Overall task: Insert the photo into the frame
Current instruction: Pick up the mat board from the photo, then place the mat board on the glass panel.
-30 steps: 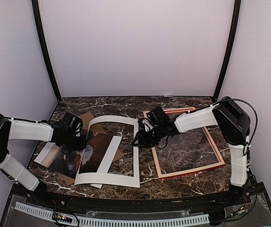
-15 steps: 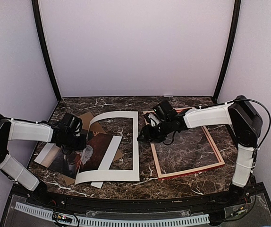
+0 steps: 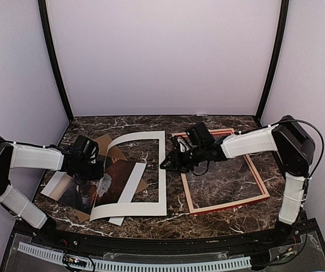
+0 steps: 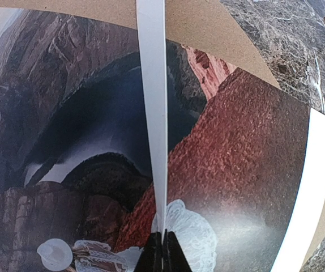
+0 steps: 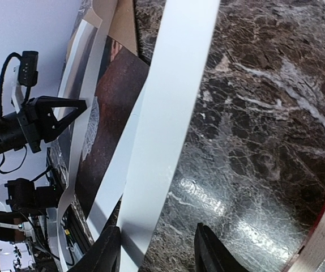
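While the dark brownish paper photo lies at the left of the dark marble bench, on the plain brown backing board and partly under the white card mat with the rectangular cutout, we're at the clearing stage. The left tool is pinched tight on the mat's lifted left strip. The right tool stands about half open, straddling the right strip without clamping it. The right arm reaches low across from the thin red rectangular picture frame, which sits bare on the right. Next, I'd say: get the mat clear, then grip the photo's margin.
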`<action>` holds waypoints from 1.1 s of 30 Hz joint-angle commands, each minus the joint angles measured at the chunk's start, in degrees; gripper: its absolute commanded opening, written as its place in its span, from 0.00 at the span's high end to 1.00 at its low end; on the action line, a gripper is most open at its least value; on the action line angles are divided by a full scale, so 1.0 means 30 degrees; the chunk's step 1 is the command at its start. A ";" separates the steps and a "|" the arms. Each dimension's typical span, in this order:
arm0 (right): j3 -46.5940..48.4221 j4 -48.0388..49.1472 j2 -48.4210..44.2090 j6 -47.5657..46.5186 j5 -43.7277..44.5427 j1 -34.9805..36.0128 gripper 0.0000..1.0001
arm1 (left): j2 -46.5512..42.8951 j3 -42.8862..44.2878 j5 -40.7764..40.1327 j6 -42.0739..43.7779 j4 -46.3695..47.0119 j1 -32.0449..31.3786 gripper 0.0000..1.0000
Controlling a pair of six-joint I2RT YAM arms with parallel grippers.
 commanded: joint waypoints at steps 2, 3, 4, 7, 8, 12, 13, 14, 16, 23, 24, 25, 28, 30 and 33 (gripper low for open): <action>-0.0595 0.3336 -0.0145 0.1616 -0.1640 0.0029 0.64 | -0.0346 -0.0449 -0.0012 -0.0126 -0.0423 -0.0010 0.97; -0.0687 0.3806 -0.0080 0.1832 -0.1779 -0.0003 0.67 | -0.0346 -0.0460 -0.0012 -0.0149 -0.0411 -0.0009 0.97; -0.0779 0.3986 -0.0032 0.1976 -0.1918 0.0000 0.70 | -0.0346 -0.0468 -0.0012 -0.0153 -0.0423 -0.0024 0.97; -0.0920 0.4705 0.0029 0.2391 -0.2251 -0.0043 0.79 | -0.0373 -0.0452 -0.0042 -0.0184 -0.0402 -0.0028 0.97; -0.0951 0.4817 0.0002 0.2427 -0.2332 -0.0053 0.83 | -0.0374 -0.0444 -0.0042 -0.0171 -0.0407 -0.0018 0.96; -0.1112 0.4466 -0.0506 0.2011 -0.2529 -0.0606 1.00 | -0.0584 -0.0280 0.0004 -0.0115 -0.0465 -0.0011 0.90; -0.1093 0.3971 -0.0737 0.1629 -0.2572 -0.0852 1.00 | -0.0670 -0.0210 0.0055 -0.0051 -0.0364 -0.0025 0.88; -0.1017 0.3286 -0.1022 0.1153 -0.2592 -0.1102 1.00 | -0.0888 -0.0179 0.0422 -0.0016 -0.0279 -0.0035 0.82; -0.0819 0.1541 -0.1696 -0.0083 -0.2636 -0.1905 1.00 | -0.1344 -0.0152 0.1284 0.0240 0.0250 -0.0038 0.66; 0.0343 -0.8669 -0.4426 -0.6750 -0.2869 -0.5494 1.00 | -0.3028 0.0147 0.2911 0.0945 0.2073 -0.0038 0.35; 0.0485 -0.9888 -0.4834 -0.7947 -0.2852 -0.6095 1.00 | -0.3177 0.0204 0.2894 0.1049 0.2112 -0.0038 0.31; 0.0565 -1.1044 -0.5283 -0.8789 -0.2850 -0.6661 1.00 | -0.3226 0.0335 0.2906 0.1090 0.2141 -0.0038 0.29; 0.0615 -1.3453 -0.6261 -1.0484 -0.2505 -0.8453 1.00 | -0.3019 0.0646 0.3021 0.1278 0.2104 -0.0038 0.24; 0.0664 -1.4411 -0.6849 -1.1076 -0.1132 -0.9441 1.00 | -0.2702 0.0819 0.3165 0.1304 0.2031 -0.0038 0.23; 0.1410 -1.6134 -0.6884 -1.2172 0.1958 -1.0190 1.00 | -0.2264 0.0989 0.3387 0.1288 0.2069 -0.0038 0.22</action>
